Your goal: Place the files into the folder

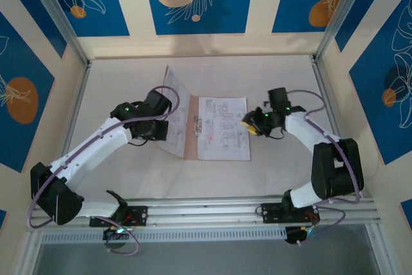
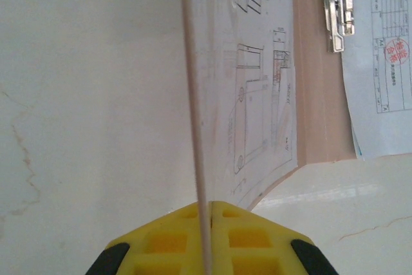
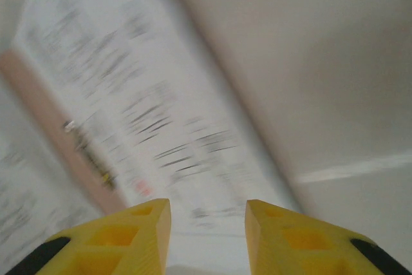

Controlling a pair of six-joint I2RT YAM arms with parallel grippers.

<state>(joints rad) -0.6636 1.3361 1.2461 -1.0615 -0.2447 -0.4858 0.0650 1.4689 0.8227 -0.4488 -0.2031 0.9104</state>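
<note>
The pinkish-tan folder lies open in the middle of the table, its left cover lifted off the surface. My left gripper is shut on the thin edge of that cover, which runs straight up from between the yellow fingertips. A printed sheet lies against the cover's inner face. The files, white sheets with line drawings, rest flat on the folder's right half beside a metal clip. My right gripper hovers open over the files' right edge, with nothing between its fingers; its view is blurred.
The folder sits on a pale tabletop fenced by a metal frame and patterned blue walls. Bare table lies on both sides of the folder and in front of it, toward the arm bases.
</note>
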